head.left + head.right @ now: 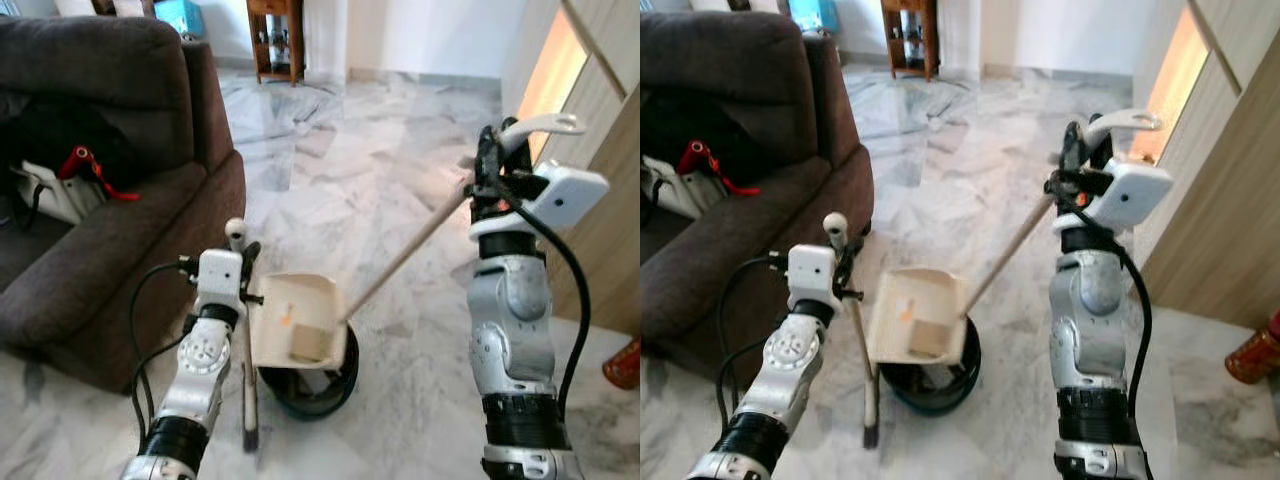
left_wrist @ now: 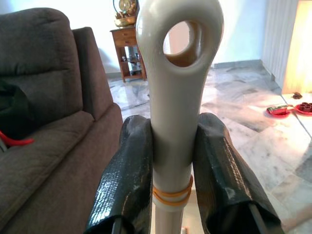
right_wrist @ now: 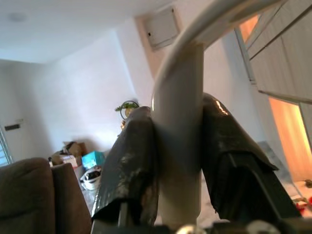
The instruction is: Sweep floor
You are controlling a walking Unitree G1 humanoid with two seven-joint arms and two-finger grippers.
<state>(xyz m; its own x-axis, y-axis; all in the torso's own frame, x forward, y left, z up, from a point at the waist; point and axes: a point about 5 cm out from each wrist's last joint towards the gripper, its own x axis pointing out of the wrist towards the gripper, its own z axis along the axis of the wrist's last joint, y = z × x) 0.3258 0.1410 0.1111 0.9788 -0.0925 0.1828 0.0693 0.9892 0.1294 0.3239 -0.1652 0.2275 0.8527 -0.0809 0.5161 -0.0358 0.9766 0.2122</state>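
Left eye view: the cream dustpan [image 1: 296, 320] was at 6 o'clock over the black bin, holding a small orange bit and a pale scrap. The left gripper [image 2: 173, 161] clamped the broom handle [image 2: 175, 97] upright. The right gripper [image 3: 178, 161], raised at 3 o'clock, squeezed the dustpan handle [image 1: 405, 255].
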